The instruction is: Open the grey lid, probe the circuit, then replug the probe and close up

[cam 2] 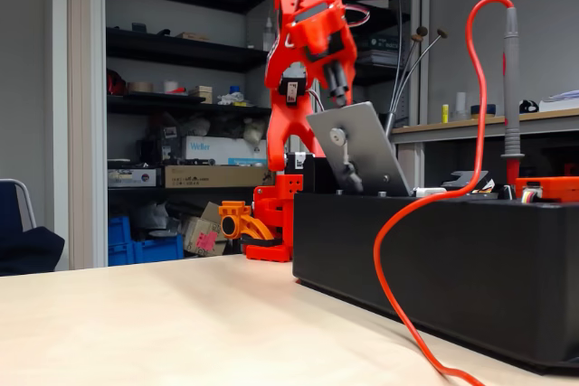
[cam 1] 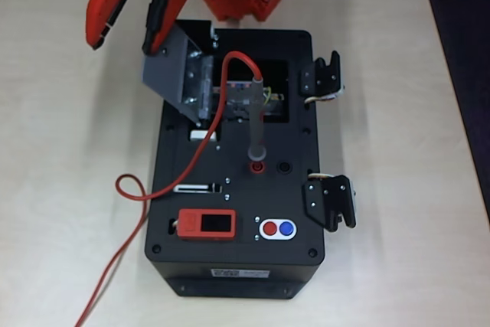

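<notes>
Table [cam 1: 61, 128] of pale wood carries a large black rectangular box [cam 1: 237, 266], and on the box's far left corner the flat matte-grey metal lid [cam 1: 170, 67] stands swung up, tilted on its hinge, so the recess is uncovered. In the fixed view the lid [cam 2: 362, 155] leans at a slant with its small knob facing the camera. The red two-finger gripper [cam 1: 130, 17] hovers at the lid's upper edge with its fingers spread apart and nothing between them; I cannot tell whether a finger touches the plate.

Inside the recess sits the small grey-blue circuit board [cam 1: 246, 96] with yellow-green wires. The slim grey pen-shaped probe [cam 1: 256, 124] stands upright, plugged into the red round socket [cam 1: 256, 166], its thin red cable [cam 1: 126, 189] arching over the recess and trailing off the box to the left.

The risks, as I judge them: the lid seems unsupported and could drop shut if nudged. The cable's arch lies across the opening near the lid, so an arm reaching for the probe might snag it, tugging the probe askew or dragging the wires.
</notes>
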Action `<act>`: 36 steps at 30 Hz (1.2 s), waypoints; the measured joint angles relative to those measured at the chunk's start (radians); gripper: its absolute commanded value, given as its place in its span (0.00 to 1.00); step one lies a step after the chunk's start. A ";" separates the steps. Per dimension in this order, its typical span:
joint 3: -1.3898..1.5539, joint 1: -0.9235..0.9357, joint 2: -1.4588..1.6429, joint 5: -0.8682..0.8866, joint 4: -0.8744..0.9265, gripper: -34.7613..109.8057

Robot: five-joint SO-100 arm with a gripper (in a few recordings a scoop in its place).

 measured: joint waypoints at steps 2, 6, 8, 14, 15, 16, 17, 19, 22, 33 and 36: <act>-0.055 -0.057 -0.028 0.031 0.015 0.42; -0.120 -0.146 -0.064 0.169 0.015 0.40; -0.126 -0.192 -0.072 0.244 0.015 0.40; -0.132 -0.313 -0.087 0.517 0.015 0.40; -0.132 -0.324 -0.087 0.561 0.015 0.40; -0.132 -0.327 -0.087 0.597 0.015 0.40; -0.132 -0.328 -0.087 0.641 0.015 0.40; -0.129 -0.351 -0.087 0.730 0.015 0.40; -0.121 -0.388 -0.087 0.859 0.002 0.39; 0.051 -0.468 -0.089 1.175 -0.164 0.40; 0.086 -0.469 -0.086 1.226 -0.238 0.40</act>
